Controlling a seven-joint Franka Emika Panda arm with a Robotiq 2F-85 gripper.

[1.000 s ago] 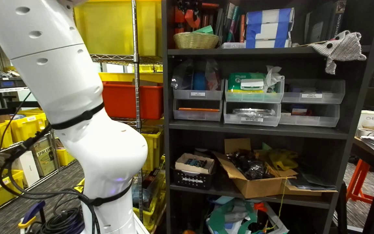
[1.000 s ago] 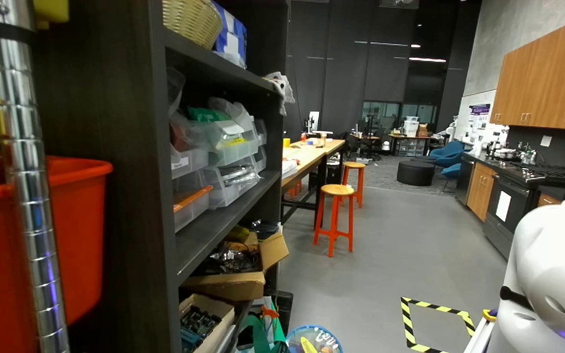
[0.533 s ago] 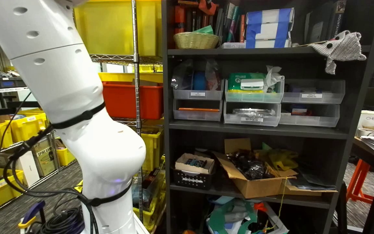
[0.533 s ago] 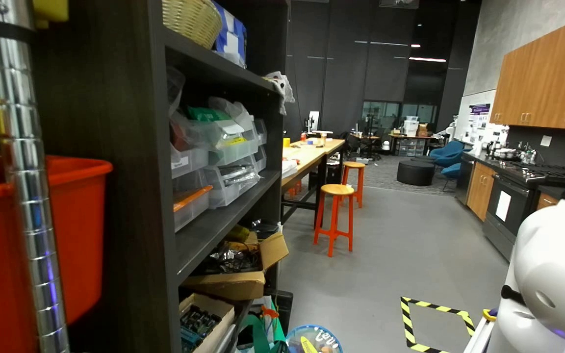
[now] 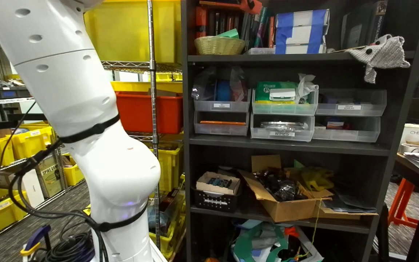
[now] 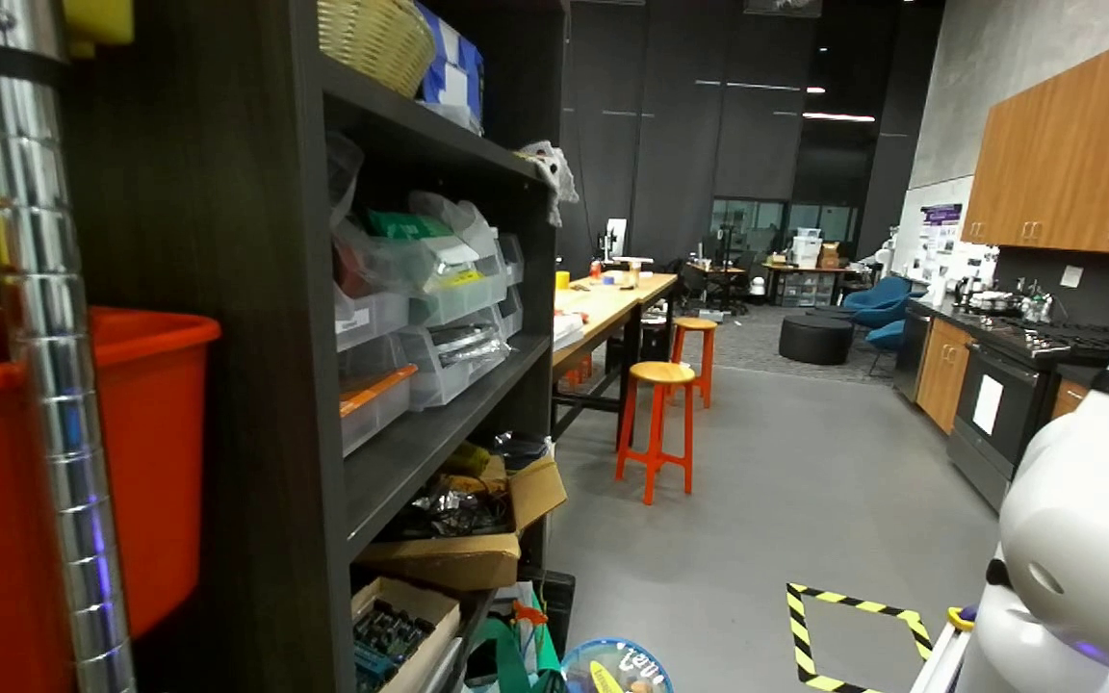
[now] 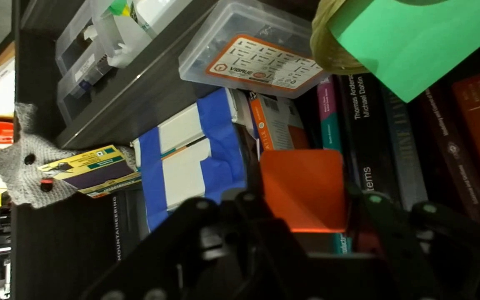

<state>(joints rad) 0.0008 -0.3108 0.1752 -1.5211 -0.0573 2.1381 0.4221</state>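
Note:
In the wrist view my gripper point(image 7: 302, 191) has its dark fingers on either side of a flat-faced orange piece point(image 7: 304, 175), shut on it. That orange piece point(image 5: 252, 6) also shows at the top of an exterior view, before the upper shelf; most of the gripper is cut off there. Beyond it stand several books point(image 7: 367, 137) and a blue-and-white box point(image 7: 223, 154). A clear plastic case point(image 7: 265, 60) and a wicker basket point(image 7: 327, 39) with a green sheet point(image 7: 415, 46) lie near the shelf's front. A grey knitted toy point(image 7: 42, 173) hangs over the shelf edge.
The dark shelf point(image 5: 296, 57) has clear bins point(image 5: 282, 108) below, then a cardboard box point(image 5: 293, 212). Beside the white arm point(image 5: 122, 174) rise a metal post point(image 5: 152, 109) and a red tub point(image 5: 133, 112). Stools point(image 6: 660, 375) stand farther off.
In an exterior view the orange piece has travelled right and upward along the top shelf, moving with the gripper. The arm's elbow has shifted slightly left there. Shelf contents have stayed put.

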